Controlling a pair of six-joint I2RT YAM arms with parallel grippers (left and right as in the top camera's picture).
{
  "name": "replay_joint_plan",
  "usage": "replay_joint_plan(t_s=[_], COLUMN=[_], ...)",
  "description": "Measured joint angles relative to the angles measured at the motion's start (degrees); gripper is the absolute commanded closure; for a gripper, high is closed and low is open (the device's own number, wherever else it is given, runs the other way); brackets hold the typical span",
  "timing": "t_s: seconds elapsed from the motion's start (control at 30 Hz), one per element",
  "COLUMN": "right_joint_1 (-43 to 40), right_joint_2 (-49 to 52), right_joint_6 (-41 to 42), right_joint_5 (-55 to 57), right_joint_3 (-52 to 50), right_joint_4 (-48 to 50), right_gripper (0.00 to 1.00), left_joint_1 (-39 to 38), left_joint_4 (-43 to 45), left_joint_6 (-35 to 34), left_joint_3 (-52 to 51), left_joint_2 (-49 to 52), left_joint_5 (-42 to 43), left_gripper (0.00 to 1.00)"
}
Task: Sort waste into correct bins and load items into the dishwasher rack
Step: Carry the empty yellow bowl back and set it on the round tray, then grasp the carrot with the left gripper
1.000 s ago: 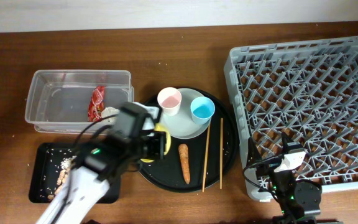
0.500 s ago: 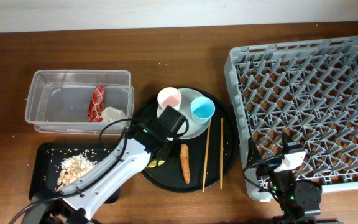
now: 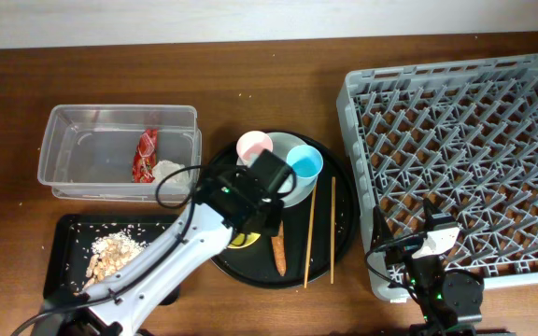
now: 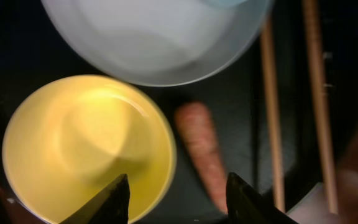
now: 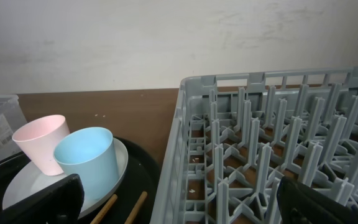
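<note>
**Hovering over the round tray, left gripper open**

Left gripper (image 4: 178, 198) is hanging over the large round black tray (image 4: 241, 118), jaws spread, gripping nothing. Beneath it the yellow bowl (image 4: 73, 149) is sitting just beside the small orange carrot-like stick (image 4: 201, 149). Right gripper (image 5: 179, 208) is resting wide open by the large light-grey plastic dishwasher rack (image 3: 456, 140). Red shiny snack wrapper (image 3: 145, 154) and crumpled white tissue (image 3: 167, 170) are lying in the clear plastic rectangular tub (image 3: 120, 110).

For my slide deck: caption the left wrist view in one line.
Open left gripper hovers above the yellow bowl and carrot stick, beside the grey plate and chopsticks.
</note>
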Motion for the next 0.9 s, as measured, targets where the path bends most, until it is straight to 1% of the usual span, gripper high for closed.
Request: replay_joint_plan(t_s=[0.1,0.17,0.23,0.3,0.4,0.47,0.57,0.7,0.73,0.8,0.83,0.87,0.9], right_joint_1=[0.0,0.0,0.0,0.0,0.0,0.0,0.0,0.0,0.0,0.0,0.0,0.0,0.0], right_joint_2=[0.0,0.0,0.0,0.0,0.0,0.0,0.0,0.0,0.0,0.0,0.0,0.0,0.0], right_joint_6=[0.0,0.02,0.0,0.0,-0.02,-0.04,0.0,-0.02,-0.02,0.0,0.0,-0.02,0.0], right_joint_5=[0.0,0.0,0.0,0.0,0.0,0.0,0.0,0.0,0.0,0.0,0.0,0.0,0.0], right_joint_3=[0.0,0.0,0.0,0.0,0.0,0.0,0.0,0.0,0.0,0.0,0.0,0.0,0.0], right_joint_4=[0.0,0.0,0.0,0.0,0.0,0.0,0.0,0.0,0.0,0.0,0.0,0.0,0.0], right_gripper=[0.02,0.02,0.02,0.02,0.02,0.02,0.02,0.02,0.02,0.02,0.02,0.02,0.02], left_joint_1=[-4.94,-8.11,-10.34,-11.26,-12.0,-12.0,-12.0,-12.0,-12.0,-12.0,-12.0,-12.0,-12.0], left_joint_4=[-0.59,-0.55,-0.31,-0.28,-0.2,0.11,1.81,2.1,2.16,2.32,2.64,3.1,3.26], left_joint_6=[-2.45,-5.29,-9.27,-12.35,-19.17,-22.51,-24.9,-25.51,-25.51,-25.7,-25.9,-26.08,-26.12], left_joint_3=[0.26,0.26,0.26,0.28,0.26,0.26,0.26,0.24,0.24,0.22,0.17,0.17,0.17], left_joint_2=[0.0,0.02,0.5,2.27,8.44,11.37,14.82,16.41,16.59,17.03,17.33,17.73,17.9], left_joint_5=[0.09,0.11,0.07,-0.74,-1.95,-2.45,-2.78,-3.8,-3.82,-4.0,-4.02,-4.02,-4.04], left_gripper=[0.57,0.61,0.61,0.61,0.61,0.6,0.6,0.6,0.62,0.77,0.78,0.77,0.68])
